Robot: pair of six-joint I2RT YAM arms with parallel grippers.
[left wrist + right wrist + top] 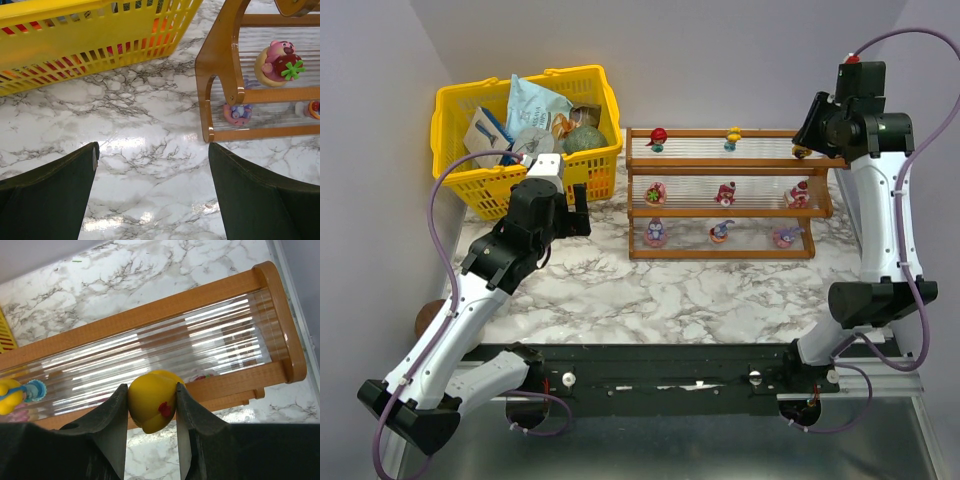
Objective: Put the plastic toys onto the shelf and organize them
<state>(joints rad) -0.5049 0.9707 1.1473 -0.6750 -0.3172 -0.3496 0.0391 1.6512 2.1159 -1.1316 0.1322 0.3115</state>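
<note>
The shelf [730,212] stands at the back right of the table with toys on all three tiers: a red one [658,137] and a yellow one [733,136] on top, several pink and purple ones below. My right gripper [804,148] is over the right end of the top tier, shut on a yellow duck-like toy [151,401] with a red mark. The clear ribbed tier [165,357] lies just under the toy. Another yellow toy [10,395] shows at the left edge. My left gripper [152,195] is open and empty above the marble, left of the shelf's end [220,75].
A yellow basket [525,140] of packets and jars stands at the back left, close to the left gripper; its wall [90,40] fills the top of the left wrist view. A pink strawberry toy [279,62] sits on the middle tier. Walls close both sides.
</note>
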